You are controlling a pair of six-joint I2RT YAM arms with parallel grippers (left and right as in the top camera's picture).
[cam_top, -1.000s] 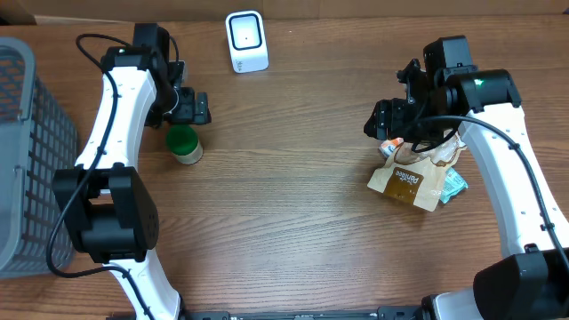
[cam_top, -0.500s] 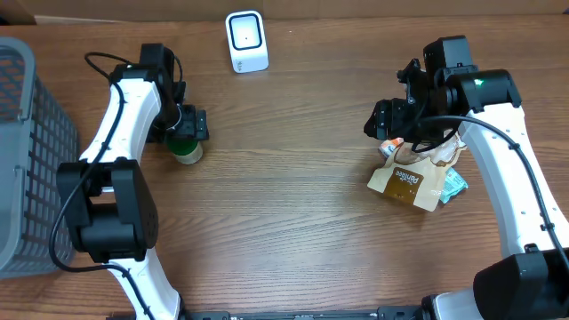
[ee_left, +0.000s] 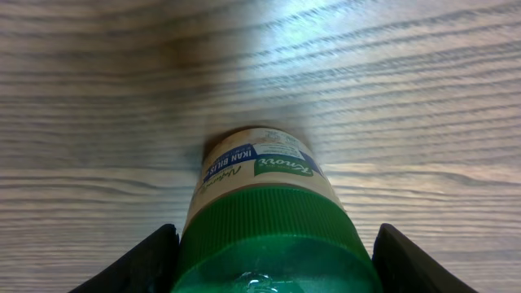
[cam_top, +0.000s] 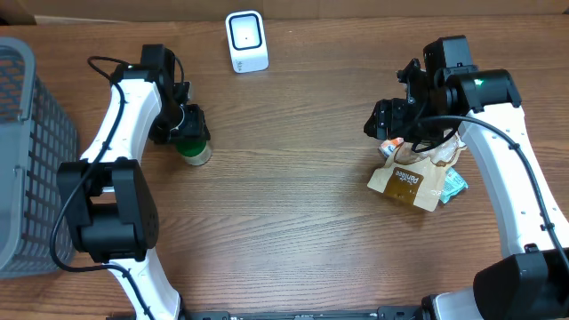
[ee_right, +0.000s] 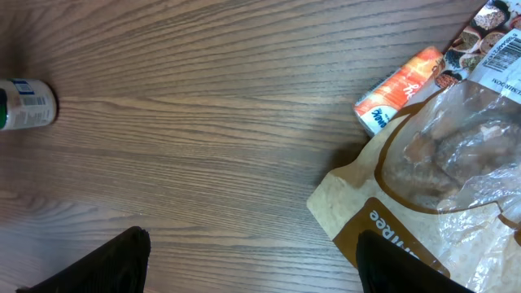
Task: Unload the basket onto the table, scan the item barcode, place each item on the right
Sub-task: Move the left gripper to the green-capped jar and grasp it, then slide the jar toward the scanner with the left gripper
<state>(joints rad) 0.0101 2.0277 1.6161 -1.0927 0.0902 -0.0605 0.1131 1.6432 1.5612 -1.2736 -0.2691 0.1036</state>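
Since a second ago: left gripper [cam_top: 187, 126] moved from beside jar [cam_top: 194, 151] to right over it. Jar upright, table's left, nearer than scanner [cam_top: 246, 40]. Its fingers [ee_left: 155, 260] narrowed, hugging green cap both sides; actual grip cannot tell. Right gripper [ee_right: 252, 260] unchanged: wide, empty, beside pouch [ee_right: 423, 187].

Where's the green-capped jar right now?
In the overhead view, the green-capped jar stands on the left side, below and left of the white scanner. The left wrist view shows it between the fingers of the left end effector.
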